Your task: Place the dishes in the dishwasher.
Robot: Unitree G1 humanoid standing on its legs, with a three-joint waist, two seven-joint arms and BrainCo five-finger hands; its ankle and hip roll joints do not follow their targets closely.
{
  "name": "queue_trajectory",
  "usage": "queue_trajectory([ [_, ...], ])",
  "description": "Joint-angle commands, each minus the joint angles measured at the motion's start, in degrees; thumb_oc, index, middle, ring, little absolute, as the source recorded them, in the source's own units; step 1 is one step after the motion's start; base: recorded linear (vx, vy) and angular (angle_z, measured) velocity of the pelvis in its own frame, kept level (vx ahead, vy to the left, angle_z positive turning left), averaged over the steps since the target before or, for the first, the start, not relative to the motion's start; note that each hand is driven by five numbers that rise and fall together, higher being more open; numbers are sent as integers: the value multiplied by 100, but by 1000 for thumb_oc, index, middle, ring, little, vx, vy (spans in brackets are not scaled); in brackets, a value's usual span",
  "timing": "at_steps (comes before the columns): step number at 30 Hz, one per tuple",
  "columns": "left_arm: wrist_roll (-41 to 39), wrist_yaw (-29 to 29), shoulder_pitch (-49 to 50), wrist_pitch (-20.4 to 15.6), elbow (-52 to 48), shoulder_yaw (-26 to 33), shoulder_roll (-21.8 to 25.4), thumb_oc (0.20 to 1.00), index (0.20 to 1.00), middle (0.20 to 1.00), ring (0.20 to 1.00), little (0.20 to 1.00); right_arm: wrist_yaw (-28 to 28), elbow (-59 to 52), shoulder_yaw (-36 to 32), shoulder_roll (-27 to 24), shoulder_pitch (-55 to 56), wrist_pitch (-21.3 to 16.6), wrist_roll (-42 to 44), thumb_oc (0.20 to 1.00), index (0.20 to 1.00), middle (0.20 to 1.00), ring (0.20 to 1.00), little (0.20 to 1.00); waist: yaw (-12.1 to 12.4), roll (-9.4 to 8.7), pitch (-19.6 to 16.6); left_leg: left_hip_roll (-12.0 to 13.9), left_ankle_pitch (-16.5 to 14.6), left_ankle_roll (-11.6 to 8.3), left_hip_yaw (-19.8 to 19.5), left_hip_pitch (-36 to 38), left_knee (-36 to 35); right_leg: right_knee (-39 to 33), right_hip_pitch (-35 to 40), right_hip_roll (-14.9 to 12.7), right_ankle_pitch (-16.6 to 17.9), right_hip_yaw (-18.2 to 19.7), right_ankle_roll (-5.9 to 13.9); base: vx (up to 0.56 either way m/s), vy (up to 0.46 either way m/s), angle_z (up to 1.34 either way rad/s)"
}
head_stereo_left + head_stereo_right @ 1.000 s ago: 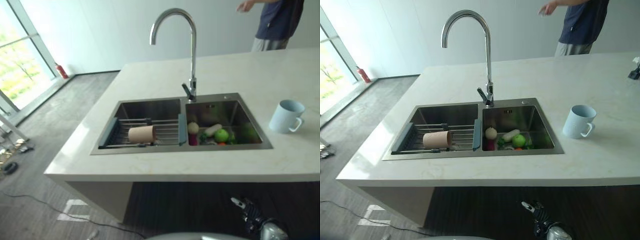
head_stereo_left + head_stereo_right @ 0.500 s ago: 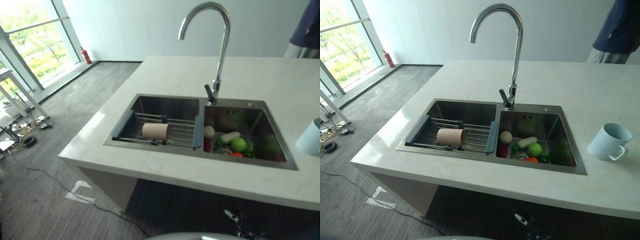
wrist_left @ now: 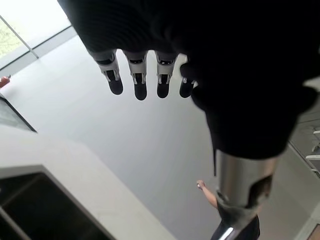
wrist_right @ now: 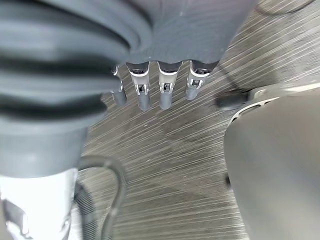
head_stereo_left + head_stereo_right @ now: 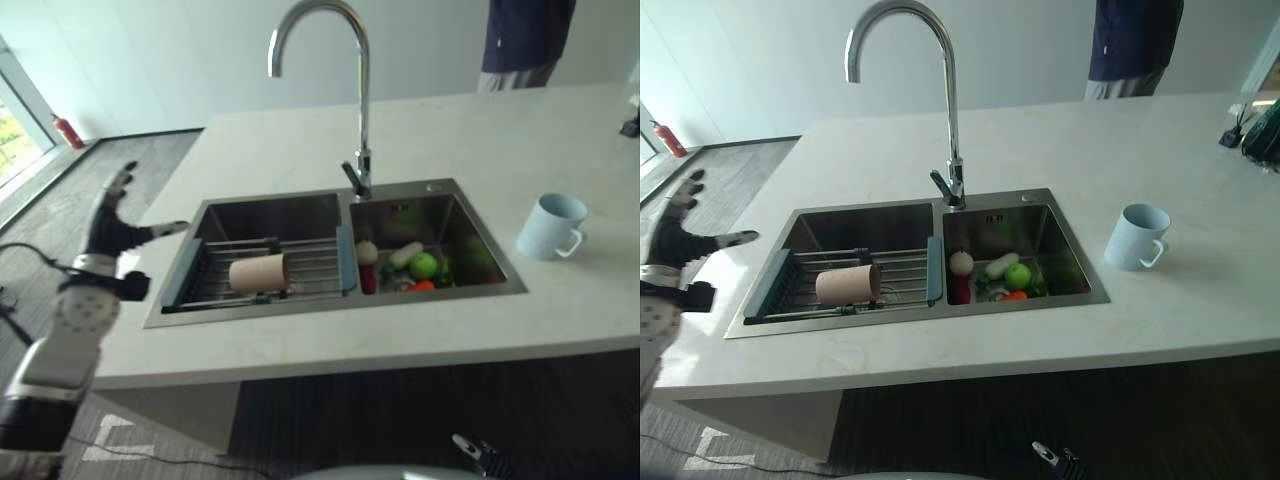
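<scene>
Setting: a pale marble-look tabletop [image 5: 480, 330] is carrying a stainless steel double sink [image 5: 440, 192], with grey wood-grain floor [image 5: 60, 200] lying to the robot's left and a white wall behind.
Tap: a tall curved chrome faucet [image 5: 360, 100] is standing at the back of the sink, on the divide between the two basins.
Left basin: a grey-edged wire drying rack [image 5: 310, 262] is spanning it, and a beige cylindrical cup [image 5: 258, 272] is lying on its side on the rack's wires.
Right basin: a white round item, a pale long one, a green apple-like ball [image 5: 424, 265] and red pieces are sitting together at the bottom.
Mug: a light blue ceramic mug with handle [image 5: 550, 226] is standing upright on the tabletop, to the right of the sink and close to it.
Left hand: the left hand [image 5: 108, 232] is hovering in the air off the tabletop's left edge, fingers spreading straight and the thumb pointing toward the sink; it is holding and touching nothing.
Right hand: the right hand [image 4: 155, 80] is hanging low over the floor, fingers relaxing straight and carrying nothing.
Person: a person in a dark top [image 5: 525, 35] is standing beyond the far edge of the tabletop.
</scene>
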Motion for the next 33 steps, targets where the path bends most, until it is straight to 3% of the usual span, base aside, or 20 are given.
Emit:
queue_trajectory([
  [1, 233, 191, -652, -7, 250, 233, 316, 1000, 1000, 1000, 1000, 1000, -14, 3, 184, -12, -548, -476, 342, 1000, 1000, 1000, 1000, 1000, 88, -255, 539, -9, -201, -63, -49, 331, 28, 11, -167, -204, 525, 115, 182, -186, 38, -7],
  [12, 420, 172, -247, 121, 356, 165, 233, 1000, 1000, 1000, 1000, 1000, 82, -255, -32, -129, -432, -416, 78, 1000, 1000, 1000, 1000, 1000, 159, -283, 925, -69, -108, -69, -211, 130, 28, 10, -319, -201, 581, 124, 222, -41, 49, -1],
  [23, 737, 843, 4, -270, 422, 585, 198, 1000, 1000, 1000, 1000, 1000, 95, -462, -2, -96, -418, -290, -16, 1000, 1000, 1000, 1000, 1000, 271, -311, 942, -89, -105, -112, -306, 74, 28, 34, -345, -236, 573, -9, 250, -11, 26, 8],
  [28, 818, 1253, -166, -658, 481, 626, 261, 1000, 1000, 1000, 1000, 1000, 109, -474, 44, -84, -418, -271, -55, 1000, 1000, 1000, 1000, 1000, 249, -334, 978, -92, -109, -120, -279, 24, 28, 42, -416, -247, 597, 14, 267, -12, 31, 2],
  [33, 1134, 1130, -346, -726, 337, 595, 366, 1000, 1000, 1000, 1000, 1000, 101, -441, 23, -112, -495, -300, -40, 1000, 1000, 1000, 1000, 1000, 230, -353, 1027, -93, -105, -134, -263, -46, 28, 43, -500, -241, 629, 45, 285, -15, 5, 0],
])
